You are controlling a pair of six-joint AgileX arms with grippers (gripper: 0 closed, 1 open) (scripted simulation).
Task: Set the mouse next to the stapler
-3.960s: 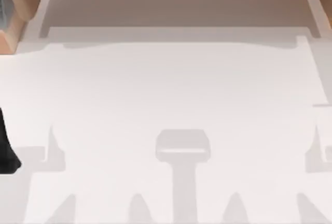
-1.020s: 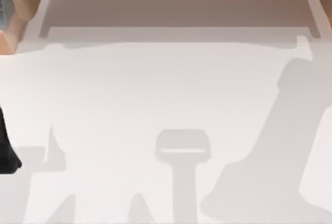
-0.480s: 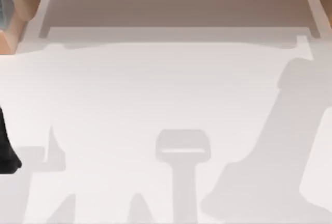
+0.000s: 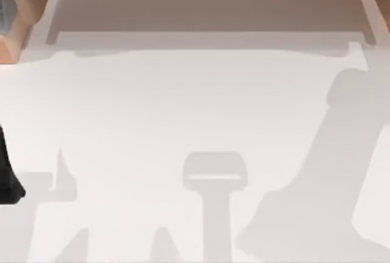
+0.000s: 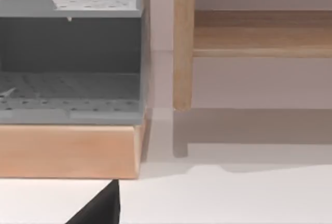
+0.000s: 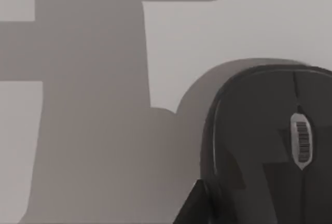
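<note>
Our right pincer hangs at the mouse lying on the counter; spread or pinching, we cannot tell. Gripped off-centre, that rounded shell could slip. Left arm parks at the counter's left edge.

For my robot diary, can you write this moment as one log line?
mouse: on table, under right wrist camera | stapler: not in view | placing: not done

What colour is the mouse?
Black, with a silvery scroll wheel; the mouse shows best in the right wrist view.

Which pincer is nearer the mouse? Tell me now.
Right. Its pincer hangs just over the mouse; the left arm sits parked at the table's left edge.
</note>
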